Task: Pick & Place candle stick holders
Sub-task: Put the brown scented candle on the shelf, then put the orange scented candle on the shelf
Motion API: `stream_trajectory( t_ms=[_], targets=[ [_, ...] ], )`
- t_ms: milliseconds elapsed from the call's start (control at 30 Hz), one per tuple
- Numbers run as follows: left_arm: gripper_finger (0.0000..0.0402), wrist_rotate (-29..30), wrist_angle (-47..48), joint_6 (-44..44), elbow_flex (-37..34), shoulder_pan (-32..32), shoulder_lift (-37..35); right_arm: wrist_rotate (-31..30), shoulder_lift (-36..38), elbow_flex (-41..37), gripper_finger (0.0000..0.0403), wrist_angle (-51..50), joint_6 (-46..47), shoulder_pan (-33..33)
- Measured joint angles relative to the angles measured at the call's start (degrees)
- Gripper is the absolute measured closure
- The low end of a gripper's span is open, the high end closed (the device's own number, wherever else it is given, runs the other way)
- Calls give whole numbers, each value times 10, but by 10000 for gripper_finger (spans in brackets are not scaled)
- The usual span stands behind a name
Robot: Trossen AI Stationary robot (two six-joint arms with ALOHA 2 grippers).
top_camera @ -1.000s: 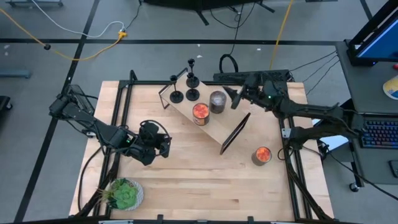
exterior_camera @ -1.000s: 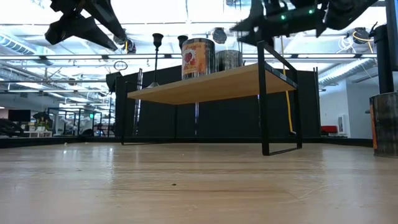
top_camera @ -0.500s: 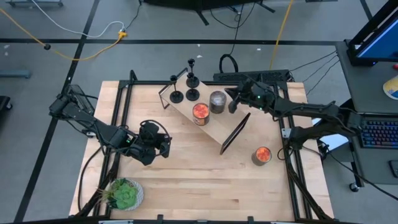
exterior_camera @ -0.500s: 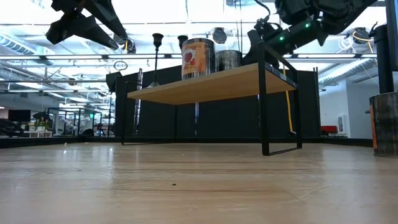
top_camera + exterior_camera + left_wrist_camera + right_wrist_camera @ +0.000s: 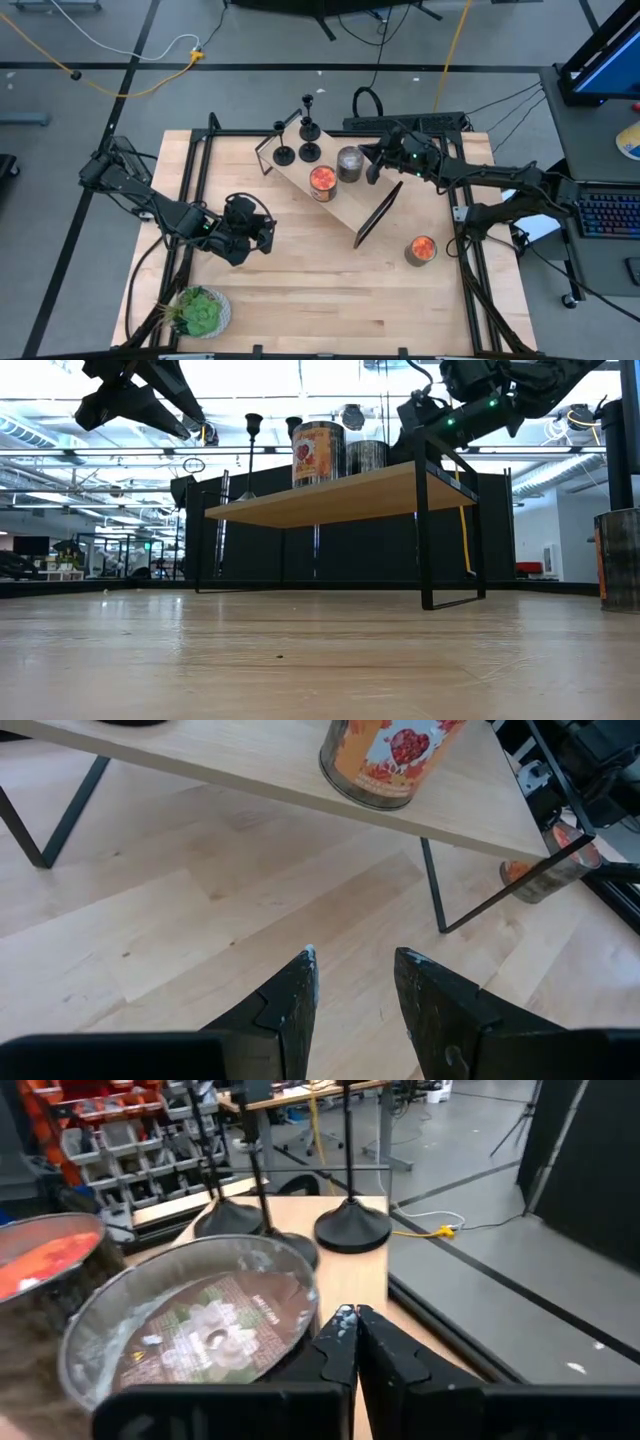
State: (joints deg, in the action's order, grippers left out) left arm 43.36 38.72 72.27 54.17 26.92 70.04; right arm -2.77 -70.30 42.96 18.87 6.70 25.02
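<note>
Three black candle stick holders (image 5: pixel 300 145) stand on their round bases at the far left end of a wooden shelf (image 5: pixel 345 205). The right wrist view shows them (image 5: pixel 352 1226) beyond a grey jar candle (image 5: pixel 200 1335). My right gripper (image 5: pixel 348 1320) is shut, with nothing between its fingers. It hovers over the shelf's far right part, close beside the grey jar (image 5: pixel 350 162). My left gripper (image 5: pixel 355 965) is open and holds nothing. It hangs over the table (image 5: pixel 268 236), near and left of the shelf.
An orange jar candle (image 5: pixel 322 180) stands on the shelf next to the grey one. Another jar candle (image 5: pixel 421 249) sits on the table near the right edge. A leafy green plant (image 5: pixel 200 312) stands at the near left corner. Bare wood lies near the front edge (image 5: pixel 330 310).
My right gripper has come down and a little toward the table's left, toward the grey jar on the shelf, and its fingers have shut on nothing. The candle stick holders and jars have stayed where they were.
</note>
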Motion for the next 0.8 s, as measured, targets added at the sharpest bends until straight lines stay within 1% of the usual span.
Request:
stream_trajectory(
  t_ms=[100, 400, 533, 633, 700, 800],
  targets=[
    [257, 1, 0, 0, 0, 0, 0, 13, 0, 0, 402, 0, 6, -3],
    [257, 1, -2, -1, 0, 0, 0, 16, 0, 0, 402, 0, 14, -17],
    [257, 2, -24, -20, 0, 0, 0, 18, 0, 0, 402, 0, 14, -22],
    [257, 2, -31, -30, 0, 0, 0, 30, 0, 0, 402, 1, 16, -24],
    [257, 2, -28, -31, 0, 0, 0, 9, 2, 0, 402, -4, 2, -24],
    [257, 2, -18, -32, 0, 0, 0, -60, 32, -1, 403, -10, -34, -24]
  ],
)
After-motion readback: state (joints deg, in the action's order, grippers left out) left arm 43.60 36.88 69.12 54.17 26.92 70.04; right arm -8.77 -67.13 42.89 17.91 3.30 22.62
